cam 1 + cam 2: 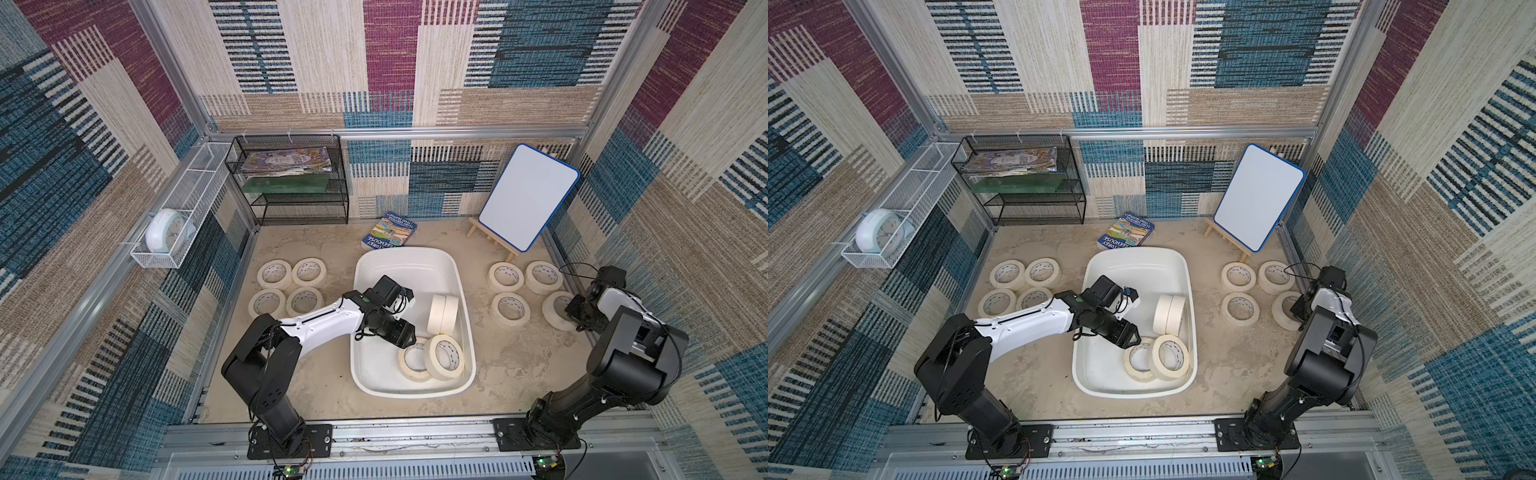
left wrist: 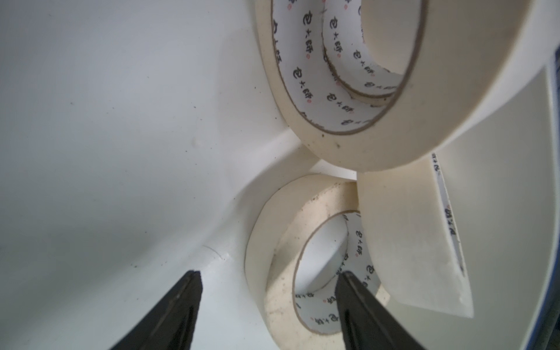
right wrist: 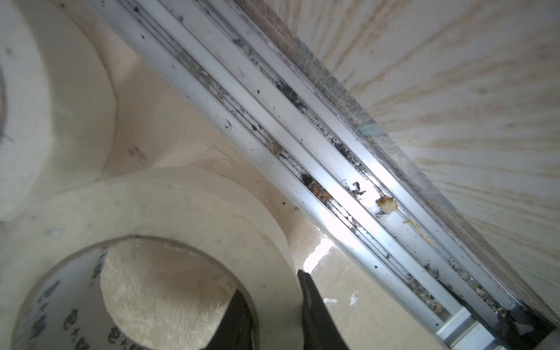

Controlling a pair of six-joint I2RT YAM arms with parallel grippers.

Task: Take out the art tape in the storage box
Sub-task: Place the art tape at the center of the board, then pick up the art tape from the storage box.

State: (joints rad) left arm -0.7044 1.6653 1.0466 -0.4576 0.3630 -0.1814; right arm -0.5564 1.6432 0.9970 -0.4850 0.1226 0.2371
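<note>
Four rolls in storage box (image 1: pixel 409 268): art tape (image 1: pixel 442 313), likely light, stiff.
Hold: ring wall.
Left claw (image 2: pixel 269 274): spread over flat roll (image 2: pixel 274 218).
Right claw (image 3: pixel 269 281): pinching worktop roll (image 3: pixel 181 206).

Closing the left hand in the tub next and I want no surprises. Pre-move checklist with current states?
1. The left hand is open: ok.
2. The flat roll has its wall between the jaws: ok, seen in the left wrist view.
3. Low enough to grip: cannot tell.
4. The leaning roll is clear of the flat roll: not ok. It overlaps it and may tip on the lift.
5. The right hand is free: not ok, shut on the right-side roll outside the box.
6. The storage box is emptied: not ok, four rolls inside.
</note>
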